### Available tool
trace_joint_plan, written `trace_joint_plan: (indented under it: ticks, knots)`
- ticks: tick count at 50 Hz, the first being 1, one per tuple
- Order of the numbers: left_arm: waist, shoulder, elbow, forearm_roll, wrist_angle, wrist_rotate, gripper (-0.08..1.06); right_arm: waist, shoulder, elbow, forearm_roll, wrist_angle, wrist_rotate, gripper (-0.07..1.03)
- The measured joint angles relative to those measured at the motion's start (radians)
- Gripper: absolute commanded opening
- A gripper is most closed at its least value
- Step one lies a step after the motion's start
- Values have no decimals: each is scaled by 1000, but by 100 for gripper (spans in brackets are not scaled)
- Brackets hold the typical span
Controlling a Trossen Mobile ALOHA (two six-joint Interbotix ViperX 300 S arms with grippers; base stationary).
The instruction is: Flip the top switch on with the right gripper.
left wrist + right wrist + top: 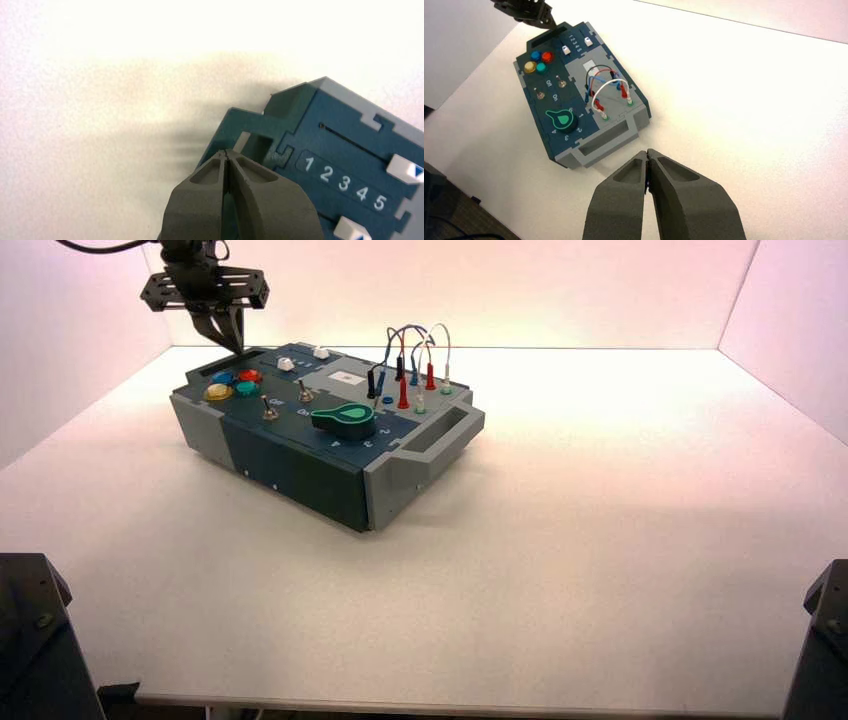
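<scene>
Right wrist view shows the right claw (647, 156) clenched empty, well short of the box (574, 145). Two toggle switches (560, 81) stand beside four round buttons (538, 62). The left claw (226, 154), also clenched, is down low at the box's far corner.

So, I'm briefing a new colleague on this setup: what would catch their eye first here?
Probably the blue-and-grey box set askew on the white table, with looping wires plugged in at its far side and a green knob near its front. Next, the left gripper lowered shut at the box's far left corner, while the right gripper waits shut, back off the box.
</scene>
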Motion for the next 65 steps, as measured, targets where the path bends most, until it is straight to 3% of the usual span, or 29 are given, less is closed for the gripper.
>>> trace_joint_plan:
  ticks: [20, 33, 49, 54, 65]
  knots:
    - [3, 15, -14, 0, 18, 14, -3, 23, 95, -67, 2, 0, -3, -2]
    - [0, -21, 61, 5, 35, 34, -3, 23, 167, -87, 0, -11, -9, -2]
    - [5, -32, 89, 5, 23, 40, -3, 25, 193, -91, 0, -49, -9, -2]
    - [6, -31, 87, 5, 21, 44, -3, 46, 209, -106, 2, -51, -8, -2]
    - [6, -20, 75, 3, 28, 44, -3, 178, 331, -181, 2, -52, -6, -2]
